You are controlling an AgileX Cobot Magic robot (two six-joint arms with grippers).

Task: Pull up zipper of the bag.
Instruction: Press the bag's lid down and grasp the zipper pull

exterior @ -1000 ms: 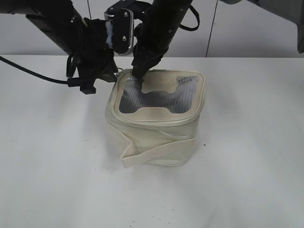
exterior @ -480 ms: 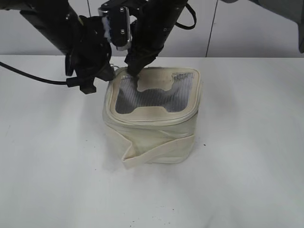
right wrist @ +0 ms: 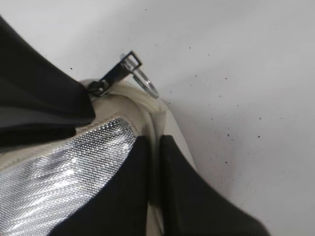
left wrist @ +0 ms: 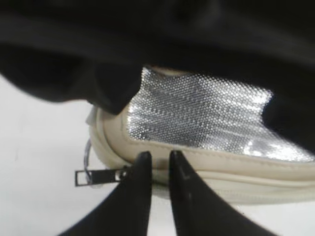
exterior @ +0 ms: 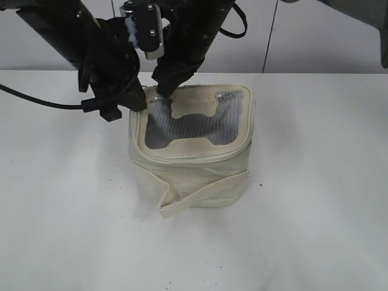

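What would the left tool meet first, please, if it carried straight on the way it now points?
Most likely the bag's cream rim: the left tool's tips sit right at it, just right of the zipper pull. Depth is unclear, so they may already be touching.

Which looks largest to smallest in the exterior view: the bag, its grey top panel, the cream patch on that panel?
1. bag
2. grey top panel
3. cream patch
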